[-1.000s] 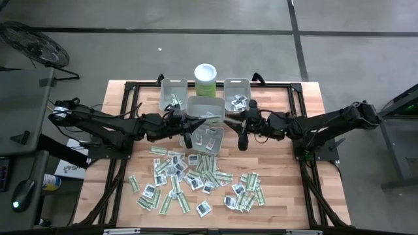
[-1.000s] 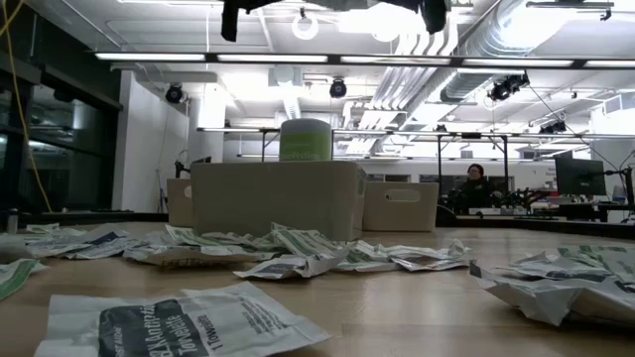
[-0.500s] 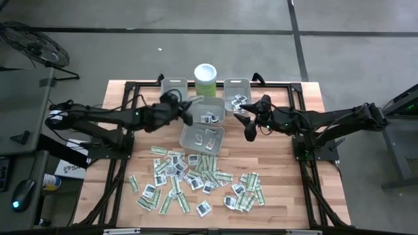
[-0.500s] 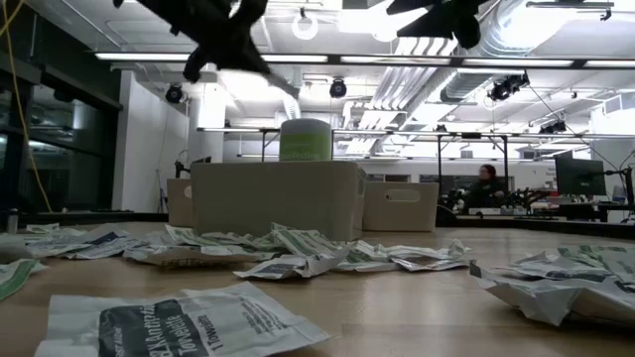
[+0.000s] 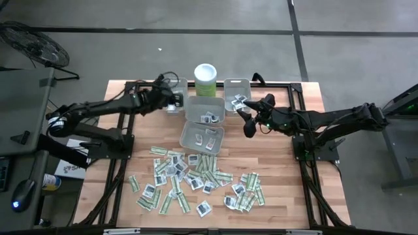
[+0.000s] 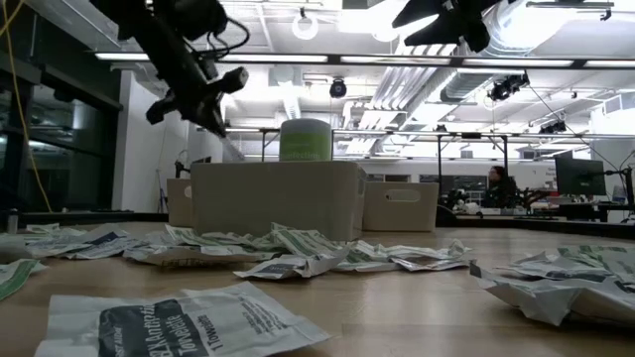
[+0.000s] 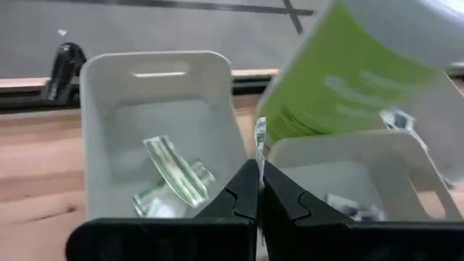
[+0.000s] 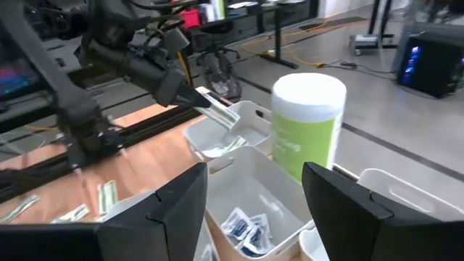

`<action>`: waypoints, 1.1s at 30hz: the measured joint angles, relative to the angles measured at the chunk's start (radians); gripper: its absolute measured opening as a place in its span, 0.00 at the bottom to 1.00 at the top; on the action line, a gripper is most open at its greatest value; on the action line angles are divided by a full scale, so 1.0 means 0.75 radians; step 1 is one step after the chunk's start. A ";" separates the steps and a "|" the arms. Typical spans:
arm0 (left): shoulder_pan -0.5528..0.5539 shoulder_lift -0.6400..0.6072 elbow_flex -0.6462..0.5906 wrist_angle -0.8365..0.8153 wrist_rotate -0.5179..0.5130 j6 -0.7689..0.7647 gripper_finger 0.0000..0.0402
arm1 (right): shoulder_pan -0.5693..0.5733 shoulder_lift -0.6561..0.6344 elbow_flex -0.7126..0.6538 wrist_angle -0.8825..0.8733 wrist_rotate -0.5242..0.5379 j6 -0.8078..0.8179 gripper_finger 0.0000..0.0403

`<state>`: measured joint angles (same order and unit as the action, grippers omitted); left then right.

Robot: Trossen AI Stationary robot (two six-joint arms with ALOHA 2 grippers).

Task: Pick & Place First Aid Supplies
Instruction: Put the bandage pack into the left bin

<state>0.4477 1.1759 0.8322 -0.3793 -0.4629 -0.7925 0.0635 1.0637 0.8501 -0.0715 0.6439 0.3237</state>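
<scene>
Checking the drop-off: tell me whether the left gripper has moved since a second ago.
Yes. In the high view the left gripper has swung from the middle bin back to the far-left bin, left of the canister.

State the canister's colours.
Canister: pale green body, white lid. Clearest in the right wrist view.

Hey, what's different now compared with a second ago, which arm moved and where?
The left claw, shut on a green-white strip packet, swung from over the middle bins to above the far-left bin. The right claw drew back to the right from the middle bins and opened, empty. The canister, the bins and the loose packets on the table stayed put.
</scene>
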 joint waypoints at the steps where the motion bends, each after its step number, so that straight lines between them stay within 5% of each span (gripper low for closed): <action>1: 0.037 0.000 0.000 -0.009 0.027 0.004 0.00 | 0.000 0.000 0.000 -0.001 0.014 -0.005 0.55; 9: 0.283 0.089 0.001 -0.023 0.305 0.111 0.00 | -0.002 0.003 0.000 -0.051 0.135 0.081 0.55; 19: 0.420 0.253 0.001 0.036 0.577 0.322 0.08 | -0.005 0.003 0.000 -0.203 0.145 0.275 0.55; 27: 0.427 0.282 0.001 0.056 0.534 0.471 0.23 | -0.005 0.004 0.000 -0.352 0.100 0.462 0.55; 33: 0.440 0.278 0.001 0.053 0.439 0.558 0.27 | -0.027 0.004 0.001 -0.535 -0.090 0.712 0.55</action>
<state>0.7781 1.3846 0.8326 -0.3398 -0.1335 -0.3736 0.0436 1.0664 0.8505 -0.4731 0.5766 0.8576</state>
